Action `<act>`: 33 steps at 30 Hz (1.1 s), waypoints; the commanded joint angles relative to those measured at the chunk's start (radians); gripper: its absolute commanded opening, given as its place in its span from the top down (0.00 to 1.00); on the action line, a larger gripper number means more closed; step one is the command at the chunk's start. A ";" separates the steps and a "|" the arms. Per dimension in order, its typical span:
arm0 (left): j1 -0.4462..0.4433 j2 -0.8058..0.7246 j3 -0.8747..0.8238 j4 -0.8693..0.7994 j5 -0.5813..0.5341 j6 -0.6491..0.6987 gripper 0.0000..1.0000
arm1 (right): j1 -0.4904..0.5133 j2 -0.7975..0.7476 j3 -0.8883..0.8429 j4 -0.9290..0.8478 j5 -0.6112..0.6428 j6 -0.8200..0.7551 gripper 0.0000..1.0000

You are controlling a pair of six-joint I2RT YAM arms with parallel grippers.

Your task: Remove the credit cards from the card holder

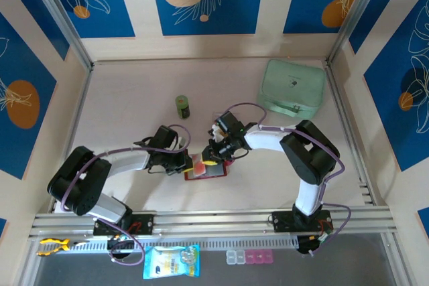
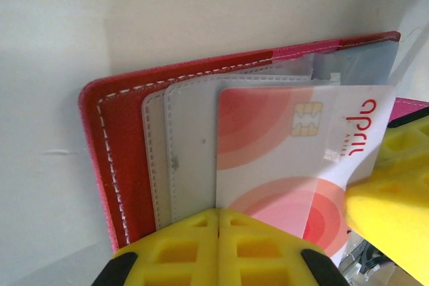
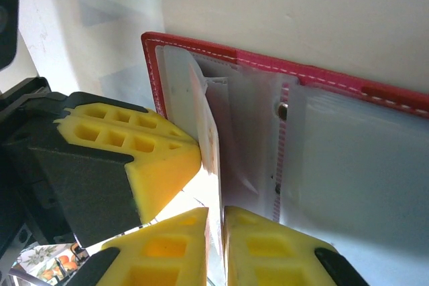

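Yellow right fingers (image 3: pixel 216 232) have a credit card (image 2: pixel 281 159) between them; closed left fingers (image 2: pixel 218 232) press the card holder (image 2: pixel 117 165); next I slide it out

Top camera: high behind the arm bases (image 1: pixel 127 224), looking down on the whole table (image 1: pixel 134 85). Left wrist camera: close up, looking past the left claw (image 2: pixel 218 222) onto wallet (image 2: pixel 114 138) and card (image 2: pixel 281 159). Right wrist camera: likewise, past the right claw (image 3: pixel 216 222). All share the wallet.
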 commanded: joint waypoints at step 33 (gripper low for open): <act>-0.007 -0.008 0.008 -0.044 -0.020 0.012 1.00 | -0.017 -0.100 0.052 -0.328 0.196 -0.140 0.93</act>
